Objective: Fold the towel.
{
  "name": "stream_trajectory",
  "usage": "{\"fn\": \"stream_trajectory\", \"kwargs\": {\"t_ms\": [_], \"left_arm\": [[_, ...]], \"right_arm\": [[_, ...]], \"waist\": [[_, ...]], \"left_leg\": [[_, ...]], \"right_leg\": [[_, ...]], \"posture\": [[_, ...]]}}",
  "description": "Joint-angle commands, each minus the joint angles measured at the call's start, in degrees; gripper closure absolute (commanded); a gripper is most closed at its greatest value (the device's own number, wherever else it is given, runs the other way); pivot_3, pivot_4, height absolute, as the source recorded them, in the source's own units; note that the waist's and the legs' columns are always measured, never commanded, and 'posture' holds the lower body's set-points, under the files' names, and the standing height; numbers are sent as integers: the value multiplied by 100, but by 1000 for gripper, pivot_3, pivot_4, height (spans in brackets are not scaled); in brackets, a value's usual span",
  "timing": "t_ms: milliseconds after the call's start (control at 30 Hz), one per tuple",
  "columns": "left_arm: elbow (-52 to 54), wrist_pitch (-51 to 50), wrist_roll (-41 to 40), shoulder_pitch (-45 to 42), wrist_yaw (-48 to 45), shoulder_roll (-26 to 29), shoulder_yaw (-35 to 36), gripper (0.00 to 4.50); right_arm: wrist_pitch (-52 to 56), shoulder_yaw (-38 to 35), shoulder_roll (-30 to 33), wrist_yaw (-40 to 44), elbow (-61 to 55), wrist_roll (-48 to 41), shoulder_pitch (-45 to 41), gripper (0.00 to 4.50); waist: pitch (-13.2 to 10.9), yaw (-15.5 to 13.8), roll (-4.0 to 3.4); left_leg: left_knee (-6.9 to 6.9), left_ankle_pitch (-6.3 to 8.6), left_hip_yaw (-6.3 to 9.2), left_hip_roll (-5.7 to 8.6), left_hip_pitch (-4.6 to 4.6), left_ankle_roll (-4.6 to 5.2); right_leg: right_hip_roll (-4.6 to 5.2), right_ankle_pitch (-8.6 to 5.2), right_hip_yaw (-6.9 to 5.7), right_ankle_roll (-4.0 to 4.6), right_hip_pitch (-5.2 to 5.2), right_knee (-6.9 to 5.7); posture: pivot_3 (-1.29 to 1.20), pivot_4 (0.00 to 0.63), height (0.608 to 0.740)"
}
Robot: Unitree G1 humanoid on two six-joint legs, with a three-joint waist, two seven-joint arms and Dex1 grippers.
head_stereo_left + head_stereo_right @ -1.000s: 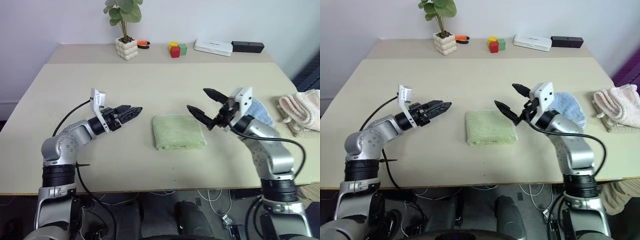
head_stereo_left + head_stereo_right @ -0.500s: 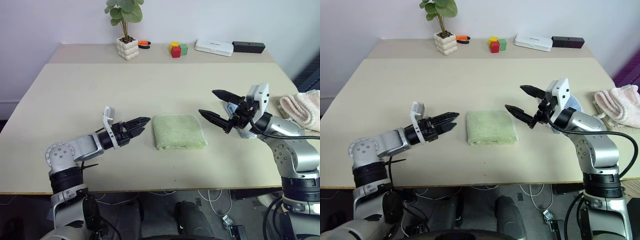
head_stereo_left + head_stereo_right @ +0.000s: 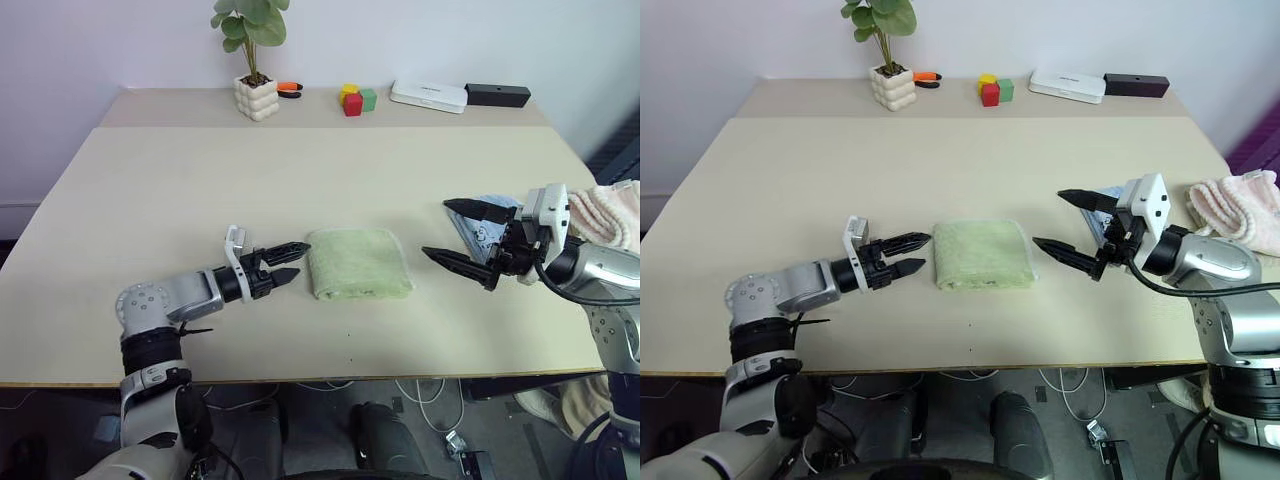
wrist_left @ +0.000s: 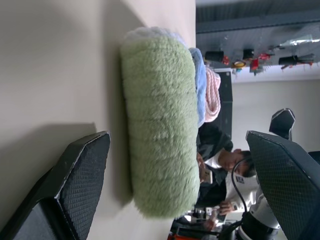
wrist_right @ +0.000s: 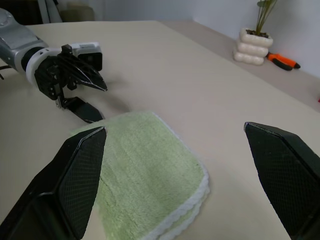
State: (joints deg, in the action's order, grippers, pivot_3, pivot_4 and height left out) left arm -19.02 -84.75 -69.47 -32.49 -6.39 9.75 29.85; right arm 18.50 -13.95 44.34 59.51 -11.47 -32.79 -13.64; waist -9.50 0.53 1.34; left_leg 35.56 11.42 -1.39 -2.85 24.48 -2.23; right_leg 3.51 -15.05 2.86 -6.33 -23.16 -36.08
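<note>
Both of my arms have moved since a second ago. Back then my left gripper [image 3: 287,262] was up and well away from the towel [image 3: 358,262]. Now it sits low, close to the table [image 3: 180,180], with its tips just beside the towel's near edge. My right gripper [image 3: 460,237] has pulled away from the towel, out toward the light blue towel [image 3: 482,228] and the pink towel [image 3: 612,212]. The green towel has not moved at all.

My left fingers are spread apart and hold nothing. My right fingers are spread wide and hold nothing too.

The towel lies in the middle of the table, between my two grippers. It already looks folded into a thick little pad, close to square, so I cannot pick out a long side. In the right wrist view the whitish stitched edges are stacked up on the side that faces my right gripper. The round, folded side faces my left gripper.

My left gripper is the nearer one. It is almost touching the towel, and the towel is straight ahead of its tips. My right gripper is a good way off from the towel's other side. I think the left one would reach the towel first.
</note>
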Motion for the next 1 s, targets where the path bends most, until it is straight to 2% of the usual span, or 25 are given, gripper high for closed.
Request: {"fn": "stream_trajectory", "kwargs": {"t_ms": [33,400,500,600,700,733,767,1000], "left_arm": [[-232,-57,50,-189,-147,-132,-165,29],[-799,10,627,-399,-674,-215,-637,29],[-1069,161,828,-517,-749,-314,-643,786],[-1186,200,912,-658,-788,-436,-592,2219],[-1272,190,958,-788,-843,-491,-548,3892],[-1299,182,971,-814,-861,-492,-523,4258],[-1320,183,1005,-840,-883,-478,-519,4421],[-1244,226,1127,-894,-932,-454,-448,4421]], "right_arm": [[-70,-145,37,-48,-114,-42,-76,0],[-62,-114,9,-267,-189,-10,-74,0],[-63,-101,-28,-340,-222,-15,-70,0],[-44,-123,-8,-370,-279,-24,-22,0],[-36,-129,8,-387,-316,-26,12,0],[-32,-132,13,-388,-329,-28,24,0],[-36,-124,11,-392,-328,-18,25,0],[-61,-81,-10,-405,-297,30,17,0]], "waist": [[0,-1,0],[0,-16,0],[0,-37,0],[1,-89,-1],[1,-133,-1],[1,-138,-2],[1,-137,-2],[1,-127,-2]], "left_leg": [[0,0,0,0,0,0],[1,0,0,3,1,-1],[6,0,0,4,0,-1],[10,0,0,5,0,-1],[16,1,0,7,2,-1],[18,1,0,8,2,-1],[23,1,2,9,2,-2],[28,2,3,9,2,-2]], "right_leg": [[1,0,0,0,1,1],[4,0,0,0,2,2],[4,0,0,0,5,2],[6,0,0,0,6,2],[7,0,0,1,8,3],[8,0,0,1,9,3],[8,0,-1,1,14,5],[10,0,-1,1,19,8]], "posture": [[0,150,740],[0,150,740],[0,150,740],[0,150,740],[0,150,740],[0,150,740],[0,150,740],[0,150,740]]}}
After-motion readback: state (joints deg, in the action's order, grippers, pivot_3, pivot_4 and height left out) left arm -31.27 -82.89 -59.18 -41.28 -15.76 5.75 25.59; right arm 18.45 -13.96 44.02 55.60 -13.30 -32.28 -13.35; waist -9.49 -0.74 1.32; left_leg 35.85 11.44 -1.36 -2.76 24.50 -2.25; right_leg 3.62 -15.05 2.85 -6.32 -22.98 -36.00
